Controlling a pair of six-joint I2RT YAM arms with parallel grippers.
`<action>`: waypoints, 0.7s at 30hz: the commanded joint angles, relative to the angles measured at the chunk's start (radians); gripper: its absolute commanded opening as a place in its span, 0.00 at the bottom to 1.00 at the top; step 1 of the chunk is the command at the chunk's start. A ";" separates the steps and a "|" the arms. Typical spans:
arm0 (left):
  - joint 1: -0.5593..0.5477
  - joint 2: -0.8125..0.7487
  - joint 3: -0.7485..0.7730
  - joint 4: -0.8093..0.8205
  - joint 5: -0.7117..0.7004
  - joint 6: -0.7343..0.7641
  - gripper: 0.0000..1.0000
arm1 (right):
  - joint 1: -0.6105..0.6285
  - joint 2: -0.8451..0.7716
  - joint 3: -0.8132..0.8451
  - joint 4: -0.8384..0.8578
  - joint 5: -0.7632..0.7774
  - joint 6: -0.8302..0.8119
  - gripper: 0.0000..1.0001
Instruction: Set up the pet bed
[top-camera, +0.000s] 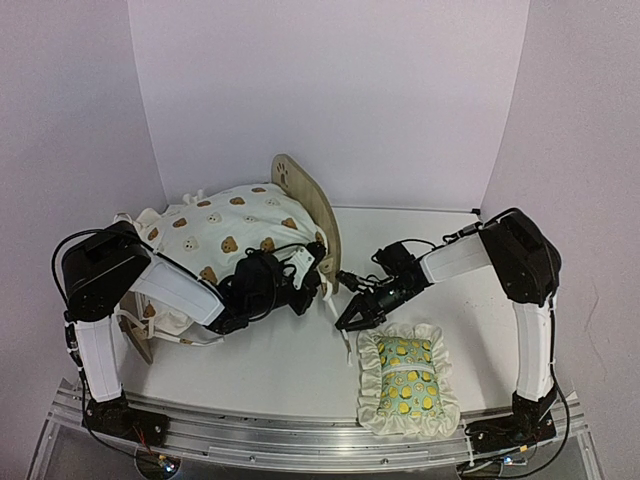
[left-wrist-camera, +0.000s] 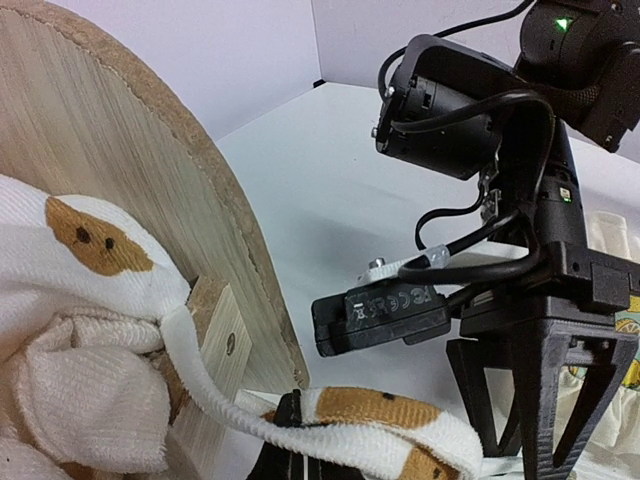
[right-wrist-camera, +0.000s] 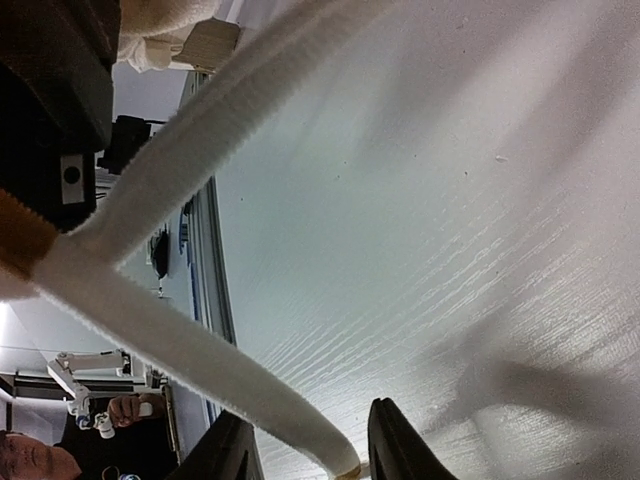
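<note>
The pet bed stands at the back left, its wooden headboard with the paw cutout upright. The cream bear-print cushion lies heaped on it. My left gripper is at the headboard's near corner, shut on a cushion tie that runs across its jaws. The headboard fills the left of that view. My right gripper is open just right of the left one, tips down near the table. In the right wrist view a white tie end lies between its spread fingers.
The green lemon-print ruffled pillow lies at the front right, close under the right gripper. White walls enclose the table on three sides. A metal rail runs along the near edge. The right arm looms close in the left wrist view.
</note>
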 joint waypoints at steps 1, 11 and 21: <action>-0.005 -0.038 0.038 -0.008 -0.014 -0.014 0.00 | 0.013 -0.014 -0.032 0.134 0.027 0.083 0.31; -0.007 -0.070 0.133 -0.257 -0.139 -0.045 0.00 | 0.008 -0.046 -0.080 0.200 0.049 0.138 0.00; -0.021 -0.168 0.199 -0.568 -0.260 -0.095 0.00 | -0.028 -0.064 -0.072 0.201 0.215 0.220 0.00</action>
